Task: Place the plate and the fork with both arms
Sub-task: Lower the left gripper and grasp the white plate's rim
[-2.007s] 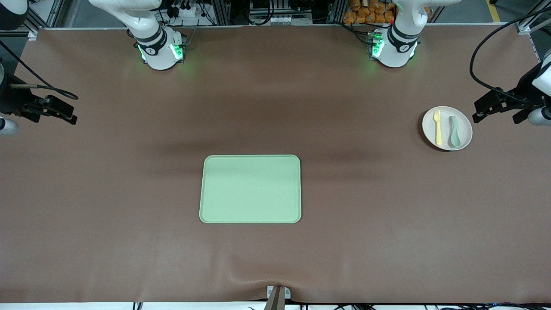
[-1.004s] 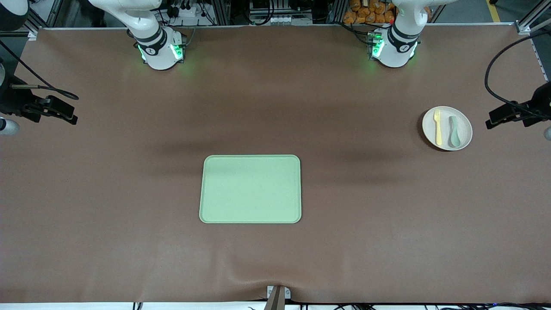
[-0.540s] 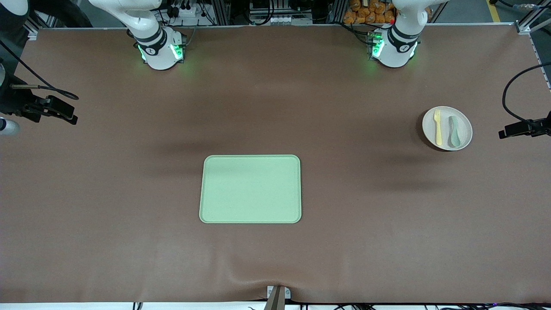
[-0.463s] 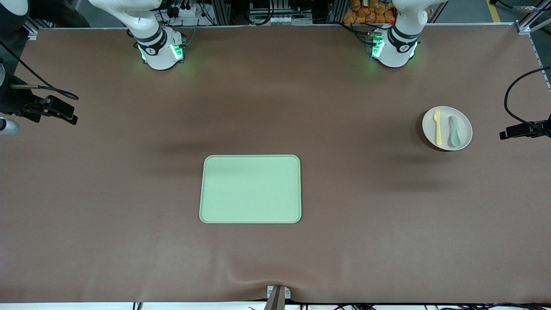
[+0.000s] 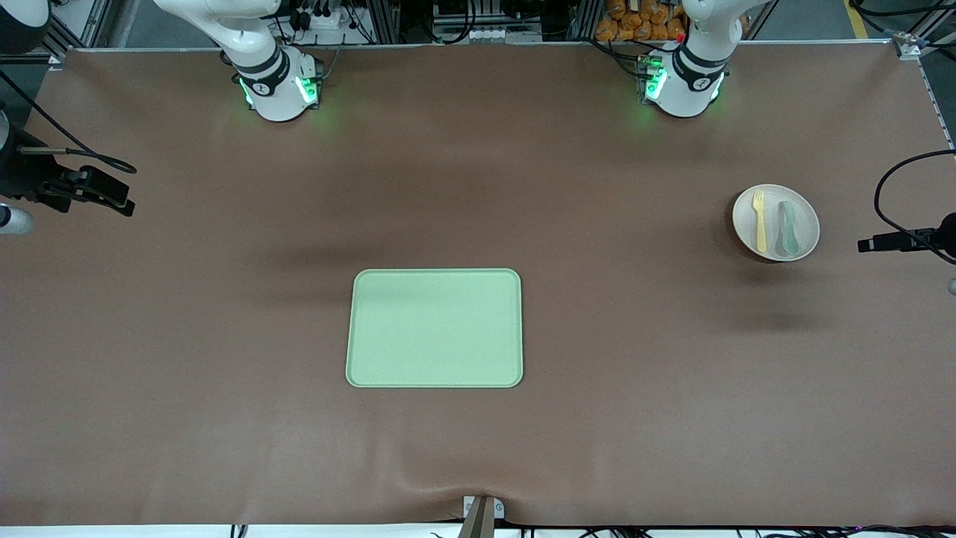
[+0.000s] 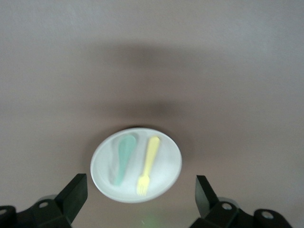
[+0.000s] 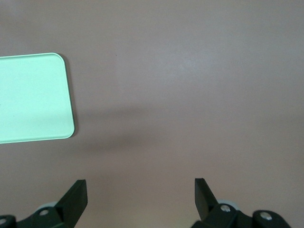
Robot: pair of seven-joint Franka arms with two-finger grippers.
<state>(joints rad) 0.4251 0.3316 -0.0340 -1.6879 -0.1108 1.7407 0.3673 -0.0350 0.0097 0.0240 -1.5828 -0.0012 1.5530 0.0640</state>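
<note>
The off-white plate (image 5: 772, 200) lies on the table toward the left arm's end. The pale yellow fork (image 5: 759, 221) lies on it beside a grey-green spoon (image 5: 786, 229). My left gripper (image 5: 877, 242) hangs open and empty over the table's end, beside the plate. In the left wrist view the plate (image 6: 168, 156), the fork (image 6: 148, 163) and the spoon (image 6: 123, 159) show below the open left gripper (image 6: 140, 179). My right gripper (image 5: 119, 198) waits open and empty at the right arm's end; it also shows in the right wrist view (image 7: 140, 183).
A rectangular pale green tray (image 5: 434, 328) lies at the table's middle, nearer to the front camera than the plate. It also shows in the right wrist view (image 7: 33, 97). Brown table cover lies all around.
My left gripper has swung away from the plate toward the table's end and lower in the front view. The plate, fork, spoon, tray and right arm have not moved.
</note>
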